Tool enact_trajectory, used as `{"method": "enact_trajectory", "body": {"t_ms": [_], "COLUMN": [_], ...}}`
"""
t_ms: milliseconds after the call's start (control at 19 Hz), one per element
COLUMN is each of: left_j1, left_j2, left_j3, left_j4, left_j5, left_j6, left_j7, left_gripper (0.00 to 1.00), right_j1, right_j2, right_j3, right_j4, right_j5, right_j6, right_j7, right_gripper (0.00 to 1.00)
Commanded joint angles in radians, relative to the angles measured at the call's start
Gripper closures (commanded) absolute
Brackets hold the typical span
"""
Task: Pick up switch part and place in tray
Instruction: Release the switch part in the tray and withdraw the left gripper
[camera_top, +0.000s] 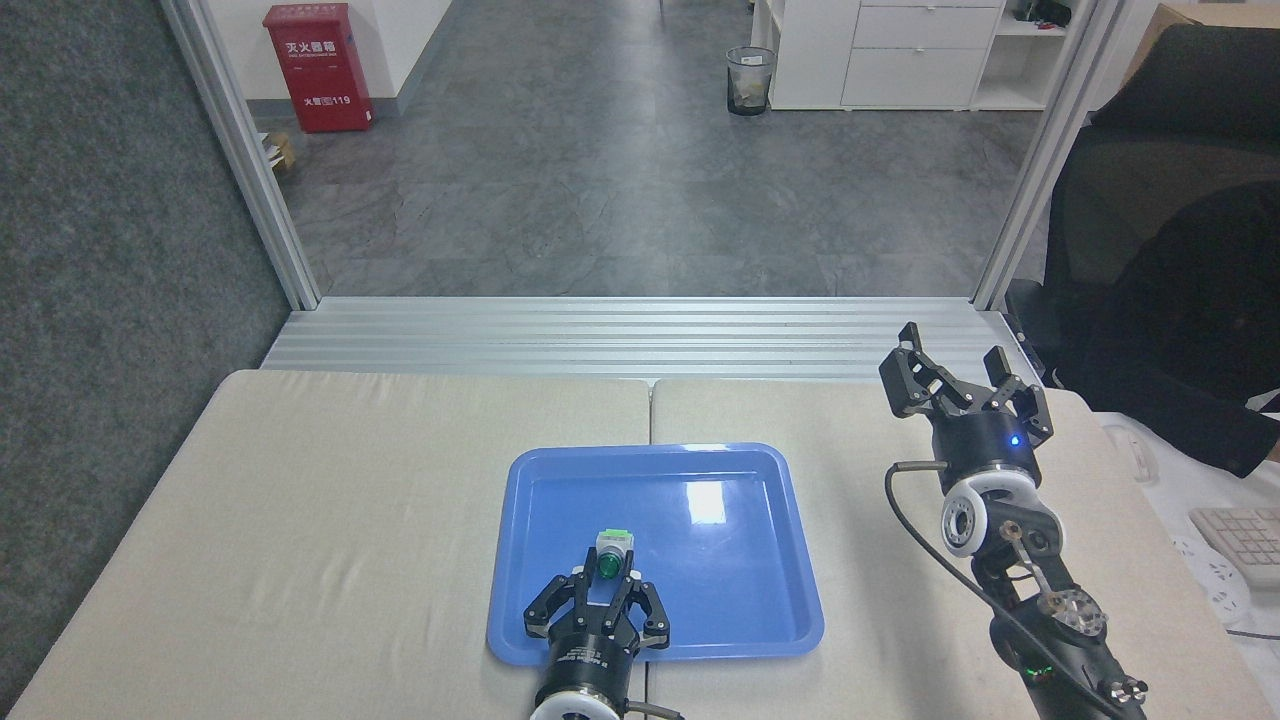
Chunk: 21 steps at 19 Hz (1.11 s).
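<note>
Switch part (611, 560) sits low in the frame's centre, in the blue tray (740, 560), its dark green cap between the open left gripper (601, 591) jaws. Farther up at the right, the right gripper (960, 385) hovers above the beige table (330, 500), jaws spread apart.

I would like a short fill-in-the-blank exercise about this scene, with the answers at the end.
1. The switch part is in the ___ tray.
2. The ___ gripper has its jaws around the switch part.
3. The right gripper stands with jaws ___, holding nothing.

Answers: blue; left; open
</note>
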Motion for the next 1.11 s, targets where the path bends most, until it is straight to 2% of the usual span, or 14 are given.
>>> {"method": "enact_trajectory", "body": {"t_ms": [0,105,211,263,316,368,474,579,632,789,1053], "left_j1": [-0.09,-0.179,-0.294,-0.329,-0.346,-0.345,-0.327,-0.311,-0.31,-0.287,-0.279], "left_j2": [-0.021,-0.011,0.005,0.031,0.076,0.127,0.179,0.236,0.267,0.316,0.327], "left_j3": [-0.077,-0.035,0.067,0.125,0.181,0.257,0.426,0.59,0.645,0.701,0.727], "left_j4": [-0.008,-0.114,-0.135,-0.128,-0.119,-0.104,-0.055,0.037,0.093,0.132,0.125], "left_j5": [0.018,0.019,0.021,0.025,0.036,0.068,0.166,0.235,0.236,0.246,0.254], "left_j6": [0.027,0.025,0.018,-0.002,-0.06,-0.167,-0.351,-0.565,-0.637,-0.673,-0.682], "left_j7": [-0.007,-0.074,-0.158,-0.164,-0.163,-0.158,-0.123,-0.021,0.042,0.069,0.069], "left_gripper": [0.0,0.0,0.0,0.0,0.0,0.0,0.0,0.0,0.0,0.0,0.0], "right_j1": [0.0,0.0,0.0,0.0,0.0,0.0,0.0,0.0,0.0,0.0,0.0], "right_j2": [0.0,0.0,0.0,0.0,0.0,0.0,0.0,0.0,0.0,0.0,0.0], "right_j3": [0.001,0.001,-0.001,-0.001,-0.001,-0.001,-0.001,-0.001,0.001,0.001,0.001], "right_j4": [0.0,0.0,0.0,0.0,0.0,0.0,0.0,0.0,0.0,0.0,0.0], "right_j5": [0.0,0.0,0.0,0.0,0.0,0.0,0.0,0.0,0.0,0.0,0.0], "right_j6": [0.001,0.001,0.001,0.001,0.001,0.001,0.001,0.001,0.001,0.001,0.001], "right_j7": [0.001,0.001,0.001,0.001,0.001,0.001,0.001,0.001,0.001,0.001,0.001], "right_gripper": [0.0,0.0,0.0,0.0,0.0,0.0,0.0,0.0,0.0,0.0,0.0]}}
